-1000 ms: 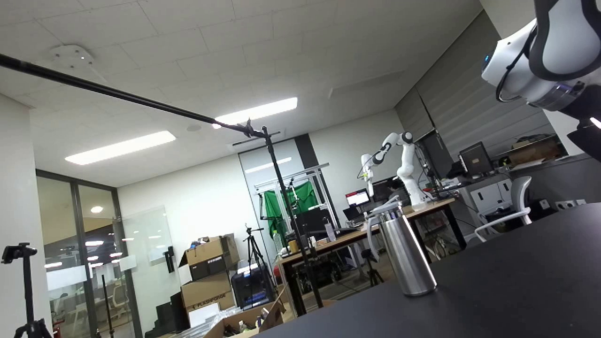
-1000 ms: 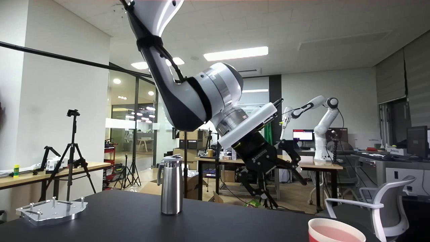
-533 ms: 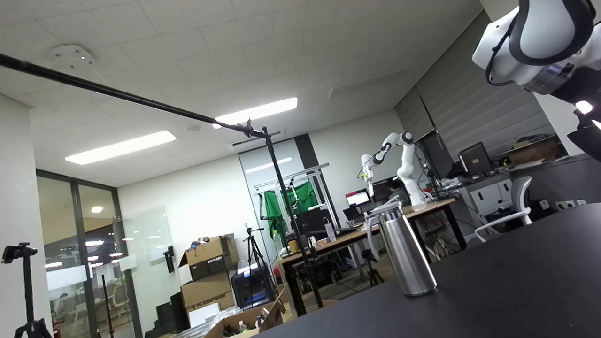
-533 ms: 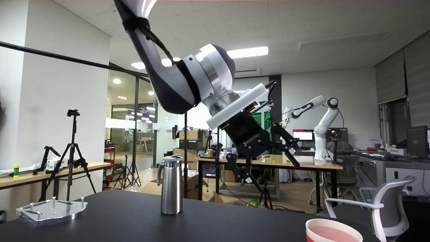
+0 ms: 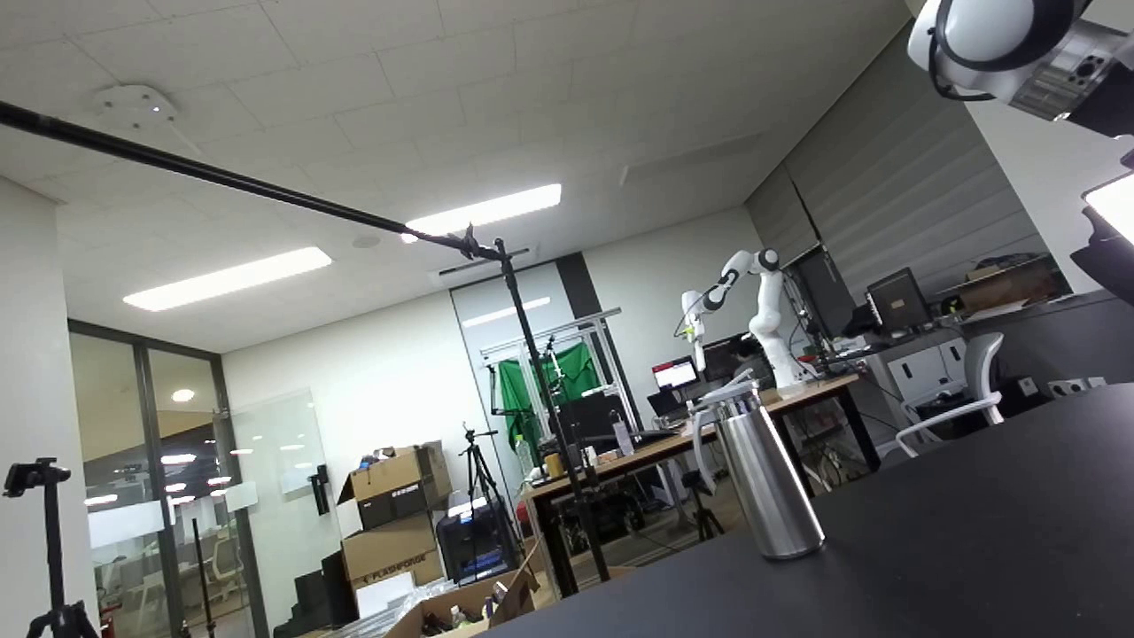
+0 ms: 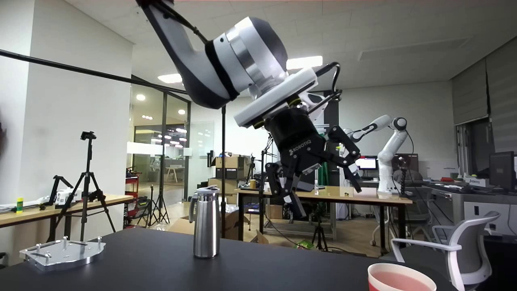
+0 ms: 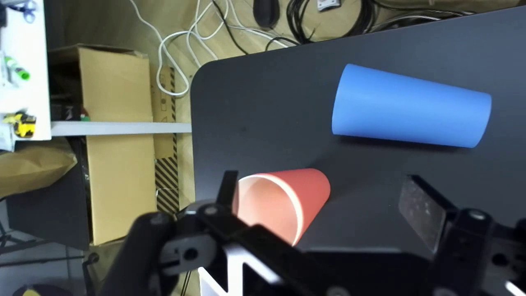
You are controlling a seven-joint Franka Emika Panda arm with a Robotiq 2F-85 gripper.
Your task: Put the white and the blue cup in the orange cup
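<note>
My gripper (image 6: 329, 201) is raised above the black table in an exterior view, jaws wide apart and empty. In the wrist view its fingers (image 7: 423, 211) also stand apart. A reddish-orange cup (image 7: 310, 189) with a pale rim and pinkish inside stands mouth up, partly behind a finger in the wrist view. It also shows at the lower right edge of an exterior view (image 6: 400, 281). A blue cup (image 7: 411, 107) appears to lie on its side near the table edge in the wrist view. No separate white cup shows; whether one sits inside the orange cup I cannot tell.
A steel pitcher (image 6: 206, 226) stands on the black table (image 6: 161, 266), also seen in an exterior view (image 5: 766, 478). A metal plate with posts (image 6: 62, 254) lies at the table's left end. A chair (image 6: 464, 250) stands beyond the right side. Cables (image 7: 181, 53) lie on the floor.
The arm and gripper have risen, and the gripper stays open. The reddish-orange cup shifted slightly left between the oldest frame and the middle one. The pitcher has not moved.
</note>
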